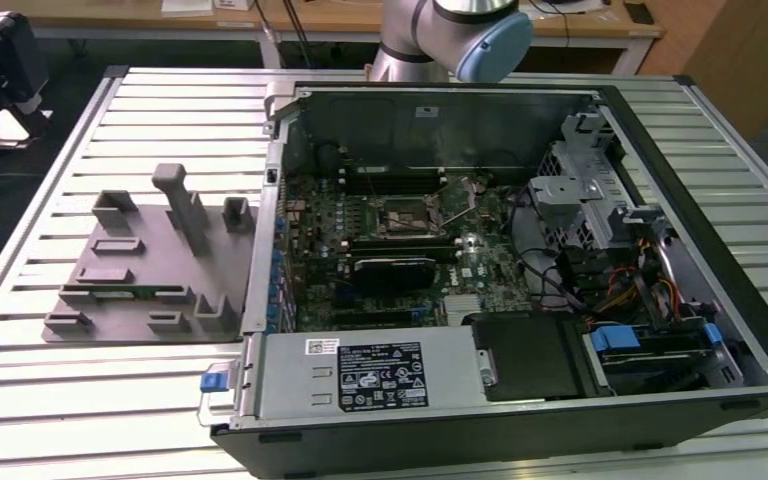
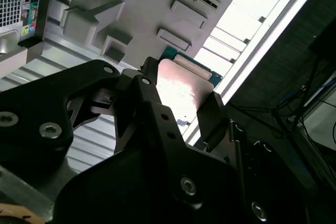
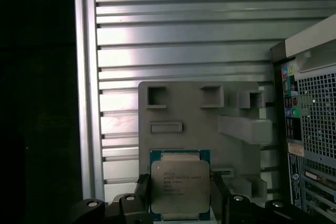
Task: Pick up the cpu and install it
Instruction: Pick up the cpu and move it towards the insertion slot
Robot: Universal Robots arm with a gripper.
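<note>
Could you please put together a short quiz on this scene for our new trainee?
1. True or false: the gripper holds the cpu between its fingers.
2. In the first wrist view, what lies beyond the cpu? A) a grey holder tray B) a keyboard C) a cardboard box
3. Fill in: in the exterior view, the open computer case stands on the exterior view's ____ of the holder tray.

Key: 1 true; 2 A; 3 right.
</note>
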